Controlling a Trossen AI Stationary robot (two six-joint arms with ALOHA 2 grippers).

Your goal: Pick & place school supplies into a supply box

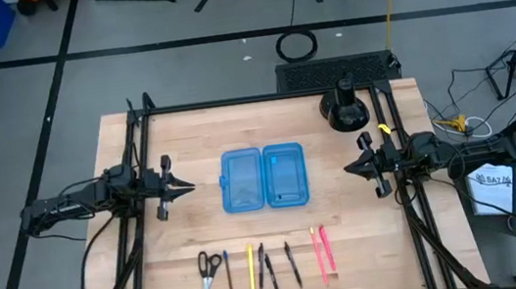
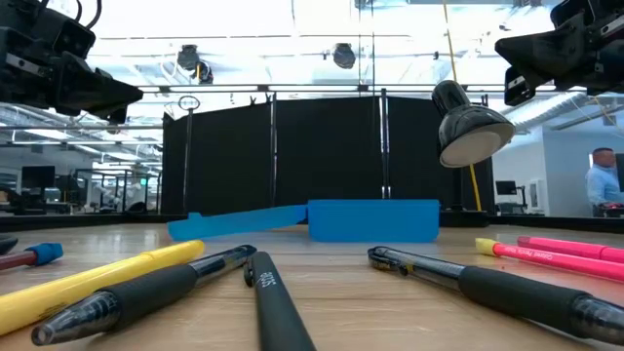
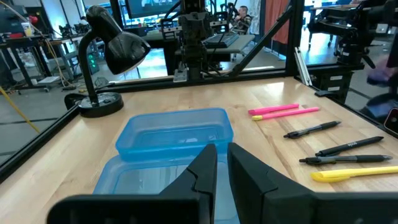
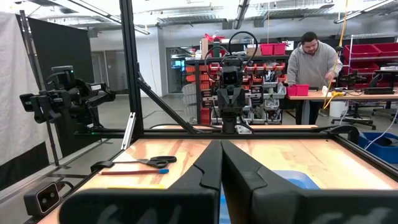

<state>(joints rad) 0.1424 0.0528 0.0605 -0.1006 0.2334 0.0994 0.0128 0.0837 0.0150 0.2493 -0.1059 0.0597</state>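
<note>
The supply box [image 1: 263, 176] is translucent blue and lies open on the table's middle, the tray flat on the wood [image 3: 174, 134], the lid slanting up to the hinge. The school supplies lie in a row by the near edge: scissors [image 1: 210, 267], a thin dark stick [image 1: 229, 276], a yellow highlighter [image 1: 250, 267], black pens [image 1: 272, 271] and pink pens [image 1: 321, 251]. My left gripper [image 1: 187, 185] hovers left of the box, pointing level at it, a narrow empty gap between its fingers [image 3: 222, 155]. My right gripper [image 1: 349, 166] hovers right of the box, shut on nothing [image 4: 221, 146].
A black desk lamp [image 1: 346, 106] stands at the far right corner, its shade hanging over the table [image 2: 468, 127]. A black frame [image 1: 233, 101] rims the table. A person [image 4: 314, 62] works at a bench far behind the table.
</note>
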